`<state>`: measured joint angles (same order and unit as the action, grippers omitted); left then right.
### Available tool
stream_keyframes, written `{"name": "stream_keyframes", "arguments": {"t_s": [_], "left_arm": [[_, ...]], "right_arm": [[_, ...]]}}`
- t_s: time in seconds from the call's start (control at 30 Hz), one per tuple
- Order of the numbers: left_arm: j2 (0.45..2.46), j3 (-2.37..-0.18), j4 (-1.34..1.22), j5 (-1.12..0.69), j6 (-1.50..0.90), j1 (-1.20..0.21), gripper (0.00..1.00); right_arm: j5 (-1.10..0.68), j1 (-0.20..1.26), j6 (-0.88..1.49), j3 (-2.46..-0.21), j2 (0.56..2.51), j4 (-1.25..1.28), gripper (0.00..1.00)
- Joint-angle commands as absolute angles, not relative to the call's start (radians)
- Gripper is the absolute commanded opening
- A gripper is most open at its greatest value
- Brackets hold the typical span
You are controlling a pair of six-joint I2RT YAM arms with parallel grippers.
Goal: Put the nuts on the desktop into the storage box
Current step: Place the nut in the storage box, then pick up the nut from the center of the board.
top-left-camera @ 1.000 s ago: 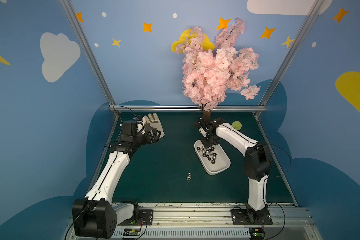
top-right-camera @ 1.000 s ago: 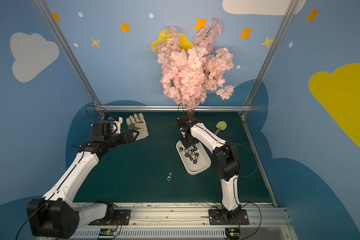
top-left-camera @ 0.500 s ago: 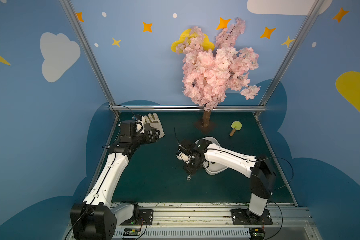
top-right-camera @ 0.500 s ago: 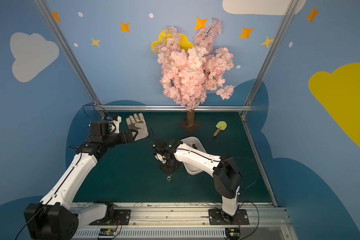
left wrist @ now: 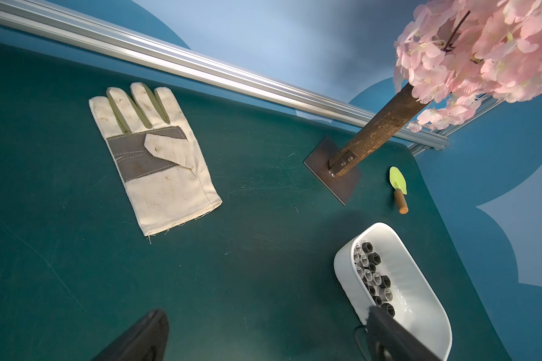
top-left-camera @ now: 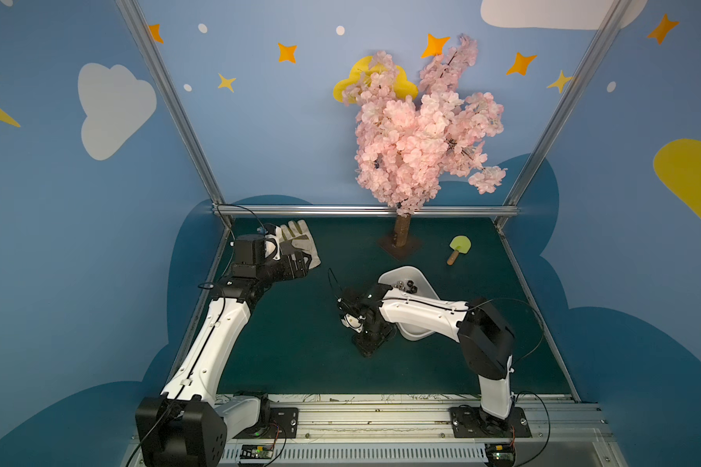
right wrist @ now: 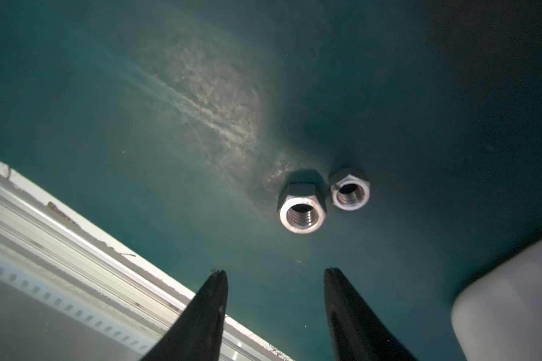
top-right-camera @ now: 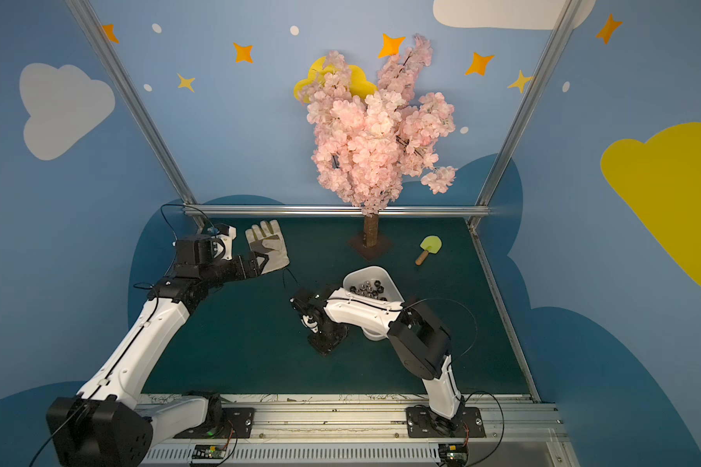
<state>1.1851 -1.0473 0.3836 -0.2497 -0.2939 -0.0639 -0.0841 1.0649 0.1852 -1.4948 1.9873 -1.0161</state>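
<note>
1. The right gripper (right wrist: 275, 271) points down at the desktop (top-left-camera: 300, 351), close to its surface. Its two dark fingers (right wrist: 207, 312) stand partly apart with only bare green surface between them, so it holds nothing and touches no nut.
2. Two loose nuts (right wrist: 302, 208) lie flat on the desktop just beside each other, holes facing up. They are a little beyond the right fingertips, outside the gap.
3. In both top views the right gripper (top-left-camera: 368, 347) sits just toward 6 o'clock from the middle of the desktop, and its body hides the loose nuts there.
4. The storage box (top-right-camera: 367, 270) lies just toward 3 o'clock from the middle, with the right arm's white forearm crossing over its near end. A white rounded corner of it (right wrist: 507, 300) shows close beside the right gripper.
5. Many nuts in the box (left wrist: 371, 275) are heaped along one long wall.
6. The left gripper (left wrist: 265, 310) hangs in the air with its fingers spread fully wide, holding and touching nothing. In a top view (top-right-camera: 262, 260) it hovers at about 10 o'clock, over the near edge of a beige work glove (left wrist: 157, 162) lying flat.
7. A pink blossom tree (top-left-camera: 421, 133) stands at 12 o'clock, and a small green trowel (top-left-camera: 458, 248) lies at about 2 o'clock.
</note>
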Motion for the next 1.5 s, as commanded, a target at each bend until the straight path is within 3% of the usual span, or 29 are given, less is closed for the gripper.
{"name": "stream_keyframes", "arguments": {"t_s": [0.0, 0.83, 0.9, 0.97, 1.07, 1.23, 1.47], "left_arm": [[1.166, -1.081, 0.408, -0.242, -0.276, -0.065, 1.00], [1.155, -1.084, 0.416, -0.202, -0.261, -0.064, 1.00], [1.159, -1.087, 0.416, -0.207, -0.259, -0.064, 1.00], [1.159, -1.087, 0.416, -0.207, -0.259, -0.063, 1.00], [1.153, -1.080, 0.417, -0.203, -0.258, -0.064, 1.00], [1.150, -1.076, 0.414, -0.199, -0.257, -0.064, 1.00], [1.175, -1.074, 0.363, -0.225, -0.292, -0.063, 1.00]], "right_arm": [[-0.103, 1.068, 0.209, -1.495, 2.012, -1.009, 0.55], [-0.051, 1.053, 0.201, -1.591, 2.134, -0.991, 0.47], [-0.048, 1.052, 0.201, -1.596, 2.132, -0.991, 0.44], [-0.041, 1.053, 0.200, -1.607, 2.132, -0.995, 0.31], [-0.025, 1.053, 0.202, -1.618, 2.115, -1.007, 0.19], [-0.017, 1.023, 0.207, -1.640, 1.966, -0.998, 0.14], [-0.045, 0.773, 0.200, -1.604, 1.778, -1.006, 0.15]]}}
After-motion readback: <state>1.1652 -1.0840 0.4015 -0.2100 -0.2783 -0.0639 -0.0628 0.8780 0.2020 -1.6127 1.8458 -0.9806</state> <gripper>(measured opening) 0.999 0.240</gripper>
